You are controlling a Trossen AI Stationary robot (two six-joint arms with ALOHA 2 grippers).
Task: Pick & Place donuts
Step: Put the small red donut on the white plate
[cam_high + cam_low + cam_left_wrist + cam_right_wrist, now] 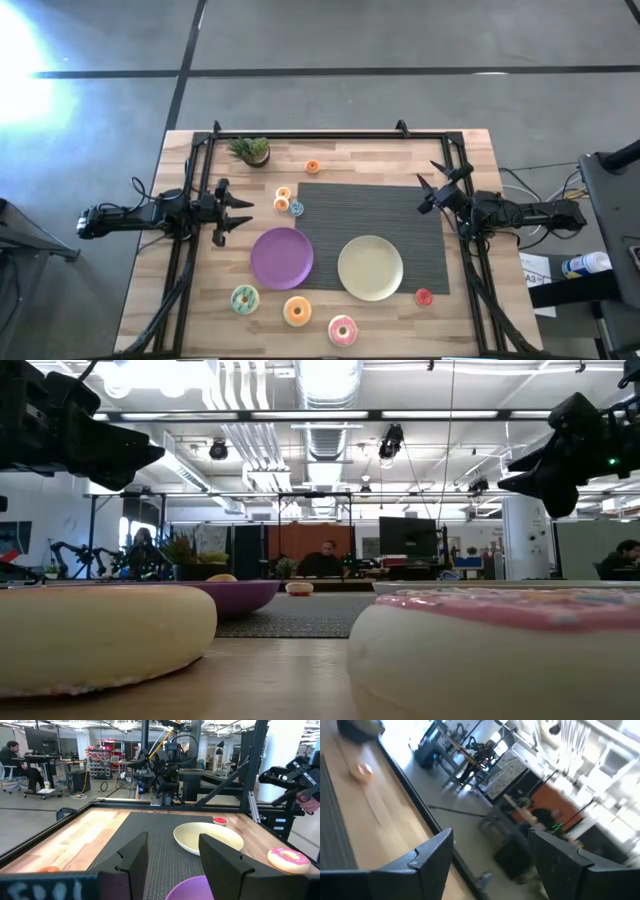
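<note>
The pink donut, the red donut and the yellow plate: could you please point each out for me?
Pink donut (pixel 342 330), high view, on its icing ring.
Red donut (pixel 423 297), high view, on its icing.
Yellow plate (pixel 370 267), high view, on its bare middle.

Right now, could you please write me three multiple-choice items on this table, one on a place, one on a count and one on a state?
1. Where is the red donut?
A. on the purple plate
B. on bare wood beside the mat's corner
C. in the left claw

2. How many donuts lie along the table's edge below the plates?
A. one
B. three
C. five

3. How do the claws stand?
A. both open and empty
B. both shut
C. left shut on a donut

Answers: 1 B, it lies off the mat near the yellow plate. 2 B, green, orange, pink. 3 A, the left claw and right claw show spread fingers holding nothing.
</note>
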